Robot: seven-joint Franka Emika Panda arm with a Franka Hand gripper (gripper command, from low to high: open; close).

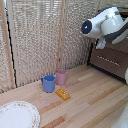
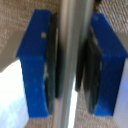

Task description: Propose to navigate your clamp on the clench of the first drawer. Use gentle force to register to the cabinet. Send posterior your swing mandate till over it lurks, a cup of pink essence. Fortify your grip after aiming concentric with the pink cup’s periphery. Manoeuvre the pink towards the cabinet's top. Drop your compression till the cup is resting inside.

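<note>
While the pink cup (image 1: 61, 76) waited untouched at centre frame beside the blue cup (image 1: 48, 83), the clamp (image 2: 70, 65) farther back at upper right had clenched the first drawer's handle (image 2: 73, 60); opening and cup transfer remained.

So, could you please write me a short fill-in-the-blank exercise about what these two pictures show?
1. In the wrist view, the blue-fingered pincer has a slim ___ bar handle between its fingers.
2. The dusty-pink handleless cup stands beside a ___ cup.
3. A small flat ___ block lies on the wooden table.
4. A patterned white ___ lies near the table's edge.

Missing words: silver; blue; yellow; plate
</note>
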